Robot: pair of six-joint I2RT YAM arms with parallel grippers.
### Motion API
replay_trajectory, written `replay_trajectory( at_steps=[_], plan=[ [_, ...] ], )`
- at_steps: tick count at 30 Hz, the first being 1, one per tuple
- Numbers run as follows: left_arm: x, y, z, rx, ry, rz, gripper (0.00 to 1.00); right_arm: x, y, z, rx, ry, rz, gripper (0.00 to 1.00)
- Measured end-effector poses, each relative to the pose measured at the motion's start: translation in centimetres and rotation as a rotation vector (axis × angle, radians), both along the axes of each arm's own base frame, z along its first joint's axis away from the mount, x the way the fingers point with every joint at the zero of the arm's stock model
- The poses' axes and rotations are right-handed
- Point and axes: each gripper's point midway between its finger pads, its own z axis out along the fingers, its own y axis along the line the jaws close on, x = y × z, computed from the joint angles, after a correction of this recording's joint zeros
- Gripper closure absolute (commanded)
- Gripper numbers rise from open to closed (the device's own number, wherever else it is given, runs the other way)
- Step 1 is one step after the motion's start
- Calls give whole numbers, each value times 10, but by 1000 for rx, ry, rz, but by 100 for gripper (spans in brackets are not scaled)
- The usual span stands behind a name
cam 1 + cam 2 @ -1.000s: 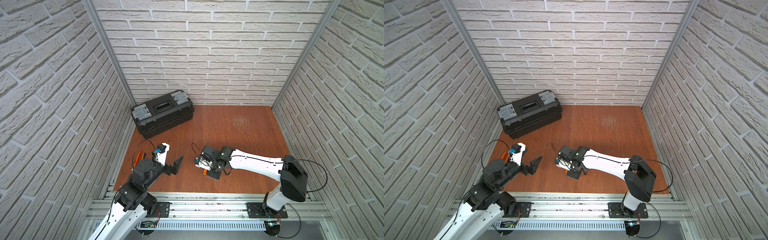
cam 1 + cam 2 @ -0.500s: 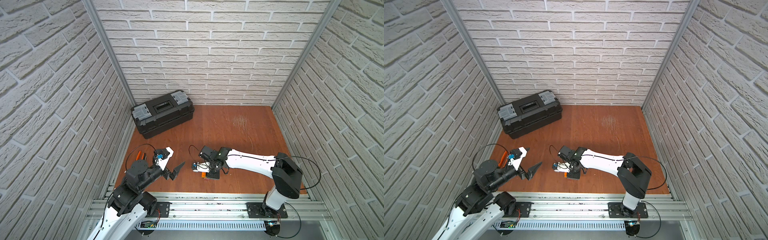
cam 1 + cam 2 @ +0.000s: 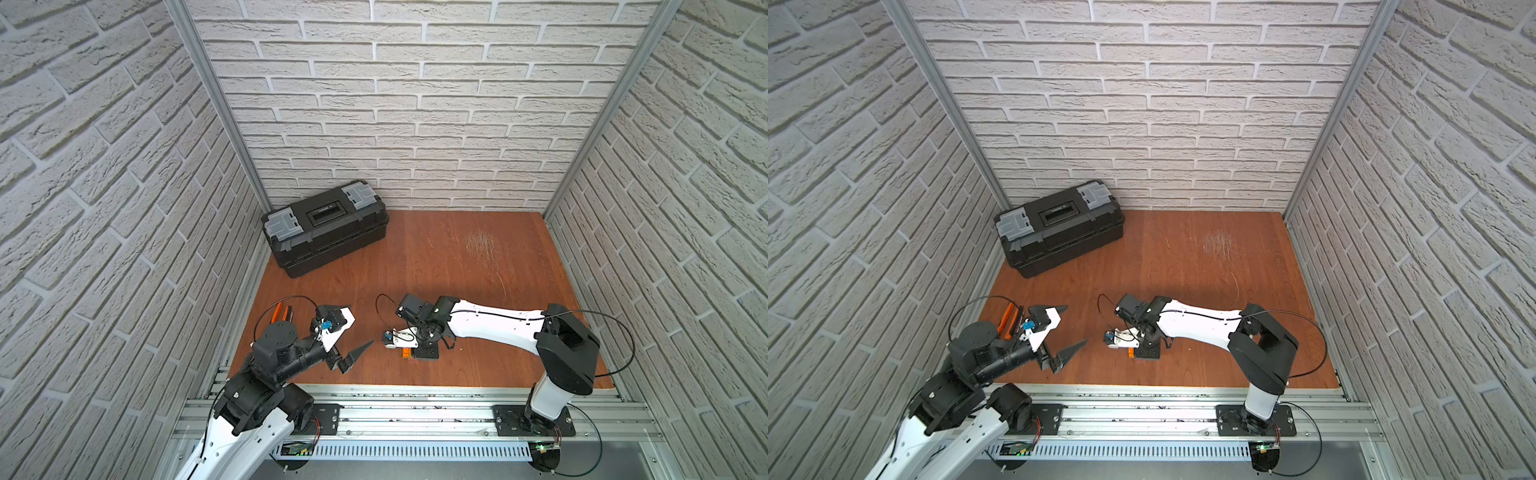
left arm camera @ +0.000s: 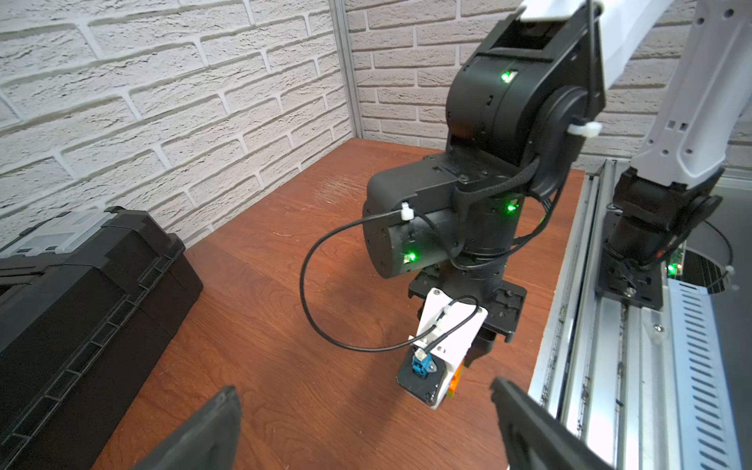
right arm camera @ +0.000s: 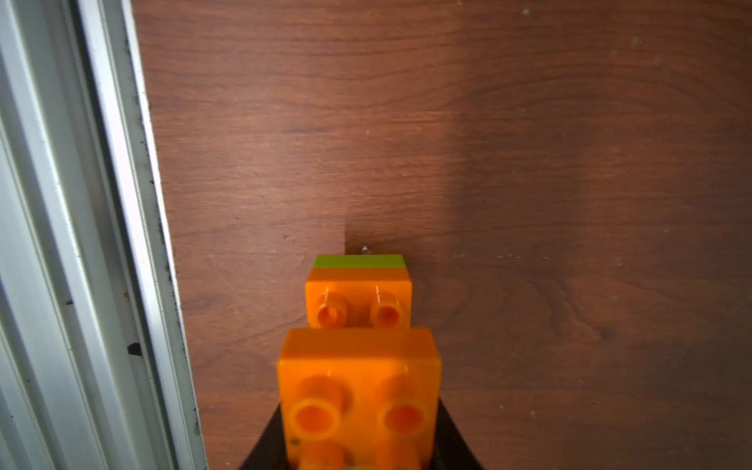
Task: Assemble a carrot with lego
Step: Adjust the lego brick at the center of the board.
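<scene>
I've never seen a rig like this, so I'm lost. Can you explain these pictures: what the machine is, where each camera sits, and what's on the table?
These are two robot arms mounted on a rail along the front of a wooden table, inside brick-pattern walls. Two pictures look down from overhead and are nearly identical. The other two come from a camera on each arm's wrist. On the table sit a black toolbox at the back and orange-handled pliers beside the left arm. The left gripper is open and empty. The right gripper points down at the table, shut on a brick stack: orange studded bricks with a lime-green layer at the far end. Whether the stack touches the table, I cannot tell.
</scene>
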Motion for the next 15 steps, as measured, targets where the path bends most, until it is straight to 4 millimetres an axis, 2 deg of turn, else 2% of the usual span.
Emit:
replay_trajectory(
  at_steps=[9, 15],
  plan=[
    [-7, 0, -12, 46, 18, -33, 2, -1, -11, 1, -72, -10, 5, 96],
    [-9, 0, -14, 53, 21, -46, 2, -1, -14, 1, -85, -12, 4, 80]
  ],
)
